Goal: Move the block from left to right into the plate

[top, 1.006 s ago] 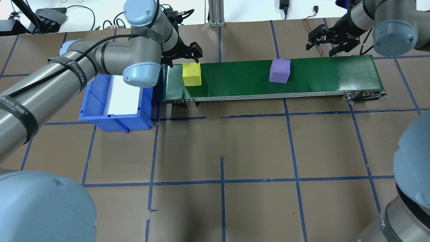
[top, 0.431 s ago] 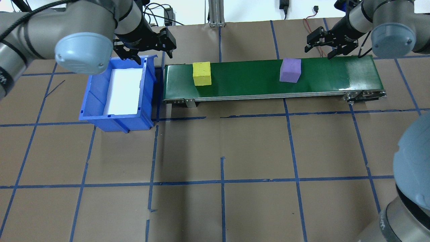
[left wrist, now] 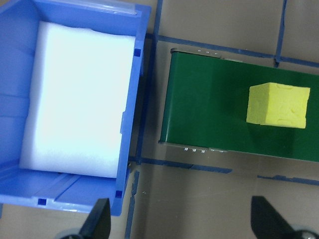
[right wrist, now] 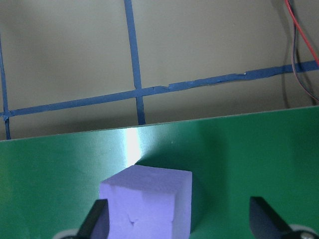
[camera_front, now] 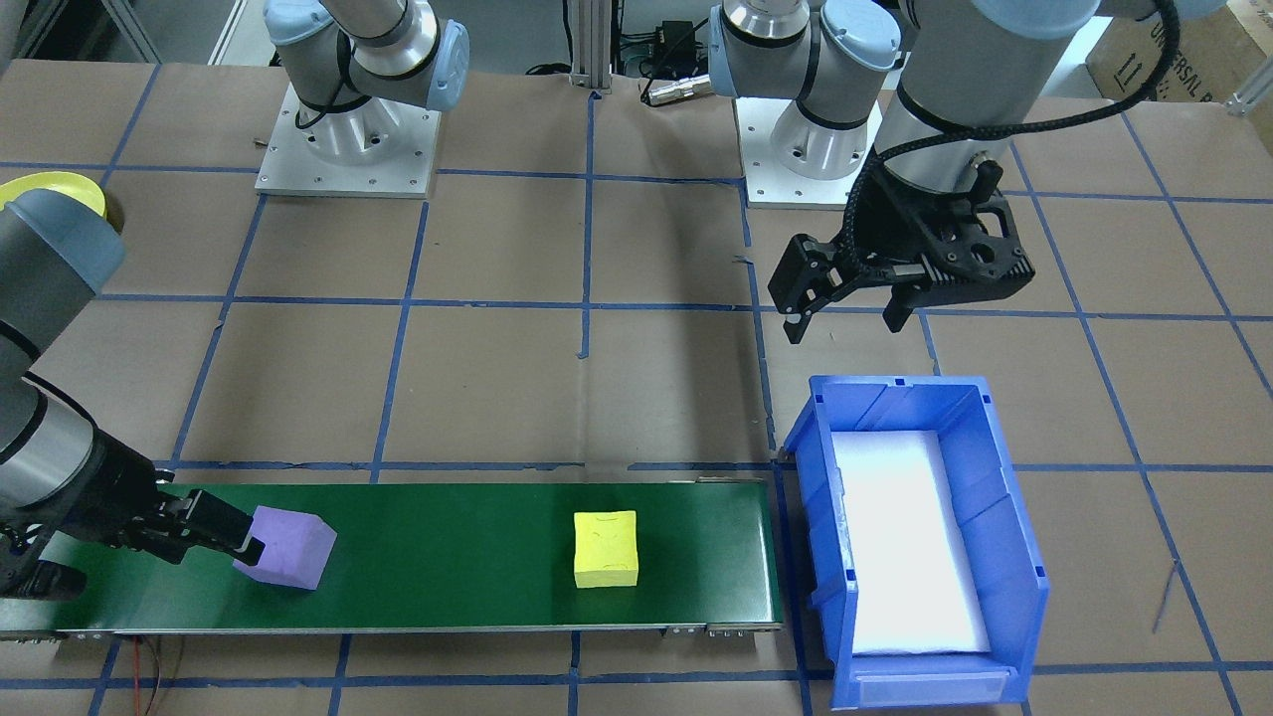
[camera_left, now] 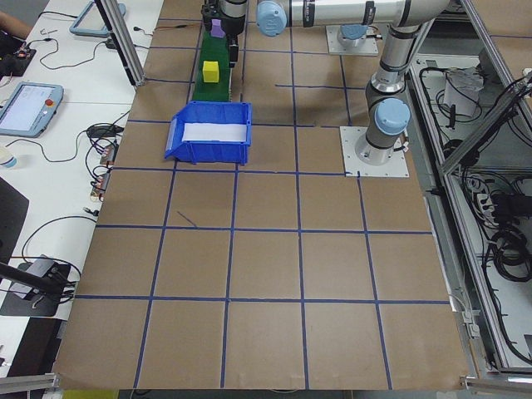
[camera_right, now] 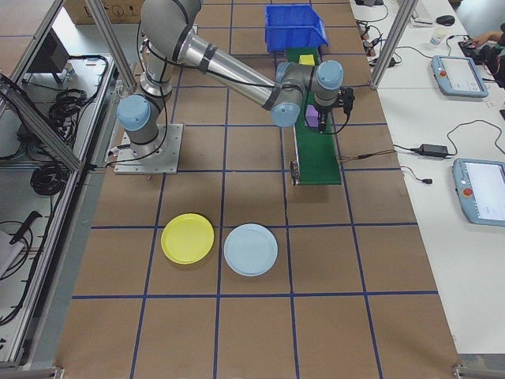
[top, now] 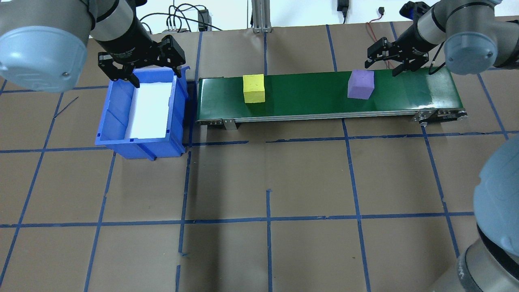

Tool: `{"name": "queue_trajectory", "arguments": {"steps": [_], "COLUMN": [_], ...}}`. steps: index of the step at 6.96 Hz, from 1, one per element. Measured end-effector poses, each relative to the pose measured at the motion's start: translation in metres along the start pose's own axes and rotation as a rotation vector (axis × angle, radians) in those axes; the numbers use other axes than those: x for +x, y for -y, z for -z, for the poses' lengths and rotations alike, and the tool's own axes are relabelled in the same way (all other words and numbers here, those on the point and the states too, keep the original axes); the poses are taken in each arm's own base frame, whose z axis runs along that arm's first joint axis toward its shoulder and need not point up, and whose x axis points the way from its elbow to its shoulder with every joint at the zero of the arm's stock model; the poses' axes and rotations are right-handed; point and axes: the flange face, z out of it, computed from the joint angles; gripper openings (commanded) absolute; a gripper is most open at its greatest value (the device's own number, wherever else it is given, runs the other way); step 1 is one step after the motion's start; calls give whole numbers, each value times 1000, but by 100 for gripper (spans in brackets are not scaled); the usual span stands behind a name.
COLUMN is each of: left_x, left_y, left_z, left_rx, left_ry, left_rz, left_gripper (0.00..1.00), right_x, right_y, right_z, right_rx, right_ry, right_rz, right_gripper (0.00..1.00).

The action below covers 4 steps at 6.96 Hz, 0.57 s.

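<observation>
Since a moment ago both blocks have ridden farther along the green conveyor belt (top: 308, 91) toward the robot's right, and the left arm has swung away from the belt to hang over the blue bin (top: 142, 111).

The purple block (top: 361, 84) sits on the belt a little right of its middle, slightly turned. The right pincer (top: 392, 61) hovers at the belt's far edge, just beyond that block, with its fingers spread wide; in the right wrist view the block lies low between the two fingertips, closer to the one on that view's left, and whether it touches that finger I cannot tell. In the front-facing view one dark finger (camera_front: 224, 527) reaches right up to the block's side.

The yellow block (top: 254, 88) rests on the belt nearer the bin end, well apart from the purple one, with nothing around it.

The yellow plate (camera_right: 188, 238) lies on the counter (top: 267, 182) on the robot's right, well away from the belt, with a pale blue plate (camera_right: 251, 249) just beside it. Neither plate holds anything.

The left pincer (top: 140, 67) hangs above the far rim of the blue bin, fingers spread and holding nothing. White foam (left wrist: 79, 99) lines the bin's floor. Blue tape lines cross the brown counter in a grid.
</observation>
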Motion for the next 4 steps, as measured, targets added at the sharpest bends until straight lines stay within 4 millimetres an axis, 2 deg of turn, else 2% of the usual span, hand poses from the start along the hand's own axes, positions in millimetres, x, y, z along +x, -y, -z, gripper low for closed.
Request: {"name": "queue_trajectory", "arguments": {"steps": [1,4], "left_x": [-2,-9], "left_y": [-5,-14], "left_z": [6,8], "left_rx": [-2,-28], "left_ry": [3,32], "left_rz": [4,9], "left_gripper": [100,100], "right_x": [1,4], "right_y": [-1,-2], "right_z": [-2,-9], "right_rx": [-2,-13], "right_ry": [0,-9], "right_rz": [4,16], "right_gripper": [100,100]}}
